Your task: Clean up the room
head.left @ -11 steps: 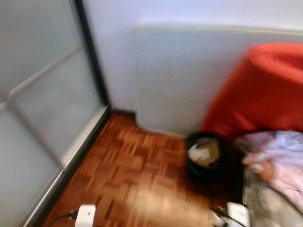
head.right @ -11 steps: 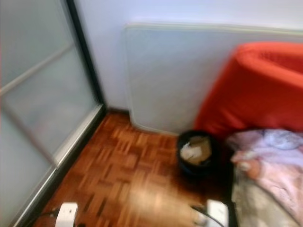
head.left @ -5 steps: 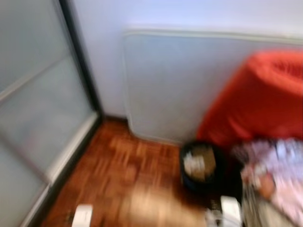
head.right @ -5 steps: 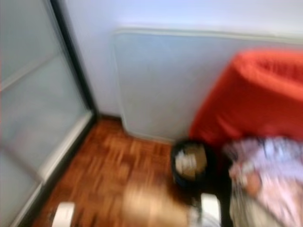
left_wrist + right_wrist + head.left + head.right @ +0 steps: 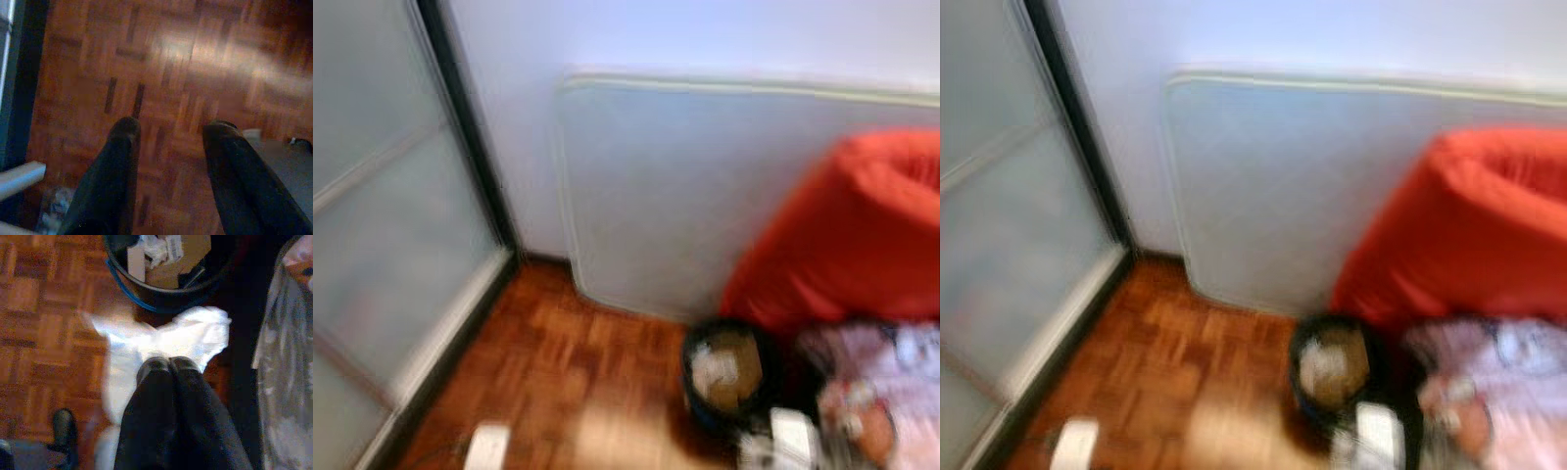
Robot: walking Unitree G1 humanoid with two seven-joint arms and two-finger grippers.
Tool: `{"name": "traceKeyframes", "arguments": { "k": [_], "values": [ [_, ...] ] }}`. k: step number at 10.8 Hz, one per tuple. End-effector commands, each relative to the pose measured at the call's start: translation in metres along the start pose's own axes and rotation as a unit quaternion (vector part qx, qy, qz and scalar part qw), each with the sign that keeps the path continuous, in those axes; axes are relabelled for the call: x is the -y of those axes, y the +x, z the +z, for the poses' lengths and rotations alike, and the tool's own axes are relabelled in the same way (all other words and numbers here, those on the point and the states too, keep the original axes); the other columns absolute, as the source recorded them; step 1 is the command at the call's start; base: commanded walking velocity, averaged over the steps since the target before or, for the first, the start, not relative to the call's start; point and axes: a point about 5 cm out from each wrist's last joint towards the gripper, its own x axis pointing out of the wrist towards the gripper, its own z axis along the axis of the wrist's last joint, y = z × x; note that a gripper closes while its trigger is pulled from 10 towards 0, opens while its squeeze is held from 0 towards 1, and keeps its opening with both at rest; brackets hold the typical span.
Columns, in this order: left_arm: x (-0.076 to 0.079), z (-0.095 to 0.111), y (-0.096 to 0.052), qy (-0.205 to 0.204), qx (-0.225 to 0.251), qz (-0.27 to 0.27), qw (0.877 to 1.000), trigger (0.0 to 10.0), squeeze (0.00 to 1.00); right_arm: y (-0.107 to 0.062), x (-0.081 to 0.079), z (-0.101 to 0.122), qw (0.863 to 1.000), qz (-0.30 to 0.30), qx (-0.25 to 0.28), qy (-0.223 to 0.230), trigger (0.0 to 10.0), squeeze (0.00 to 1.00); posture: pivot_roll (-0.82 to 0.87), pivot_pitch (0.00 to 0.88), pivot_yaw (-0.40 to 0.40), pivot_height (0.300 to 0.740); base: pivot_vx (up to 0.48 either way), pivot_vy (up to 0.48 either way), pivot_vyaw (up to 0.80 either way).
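In the left part of the head views there are frosted sliding panels (image 5: pixel 382 225), and the parquet floor (image 5: pixel 558 362) runs below them to the lower middle. The left gripper (image 5: pixel 171 132) hangs over this floor in its wrist view, with the fingers wide apart and nothing between them. In the lower centre-right of the head views stands the black bin (image 5: pixel 729 370), already holding cardboard and paper scraps, just beside an orange cover (image 5: pixel 847 235) on the right. The right gripper (image 5: pixel 168 363) has its fingers pressed together on a white plastic bag (image 5: pixel 161 340), which hangs just beside the bin's rim in the wrist view (the picture is blurred, so it may be thin paper instead). I judge this bag very light, soft and a little slippery, so it will sag and swing. A hold on a bunched fold seems safer than on one thin edge, which could slide out.
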Motion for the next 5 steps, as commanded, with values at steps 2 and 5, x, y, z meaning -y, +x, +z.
{"name": "traceKeyframes", "arguments": {
  "k": [2, 5],
  "values": [
    [0.0018, 0.0022, 0.0006, 0.001, 0.001, -0.003, 1.000, 10.0, 0.00, -0.0008, 0.0088, -0.0008, 1.000, -0.013, -0.002, 0.004, 10.0, 0.00, 0.02, 0.000, 0.028, 0.740, 0.302, 0.000, 0.00],
    [-0.0002, 0.0033, 0.0007, 0.002, 0.002, -0.002, 1.000, 10.0, 0.00, -0.0007, 0.0076, -0.0010, 1.000, -0.012, -0.003, 0.004, 10.0, 0.00, 0.02, 0.000, 0.031, 0.740, 0.304, 0.000, 0.00]
  ]
}}
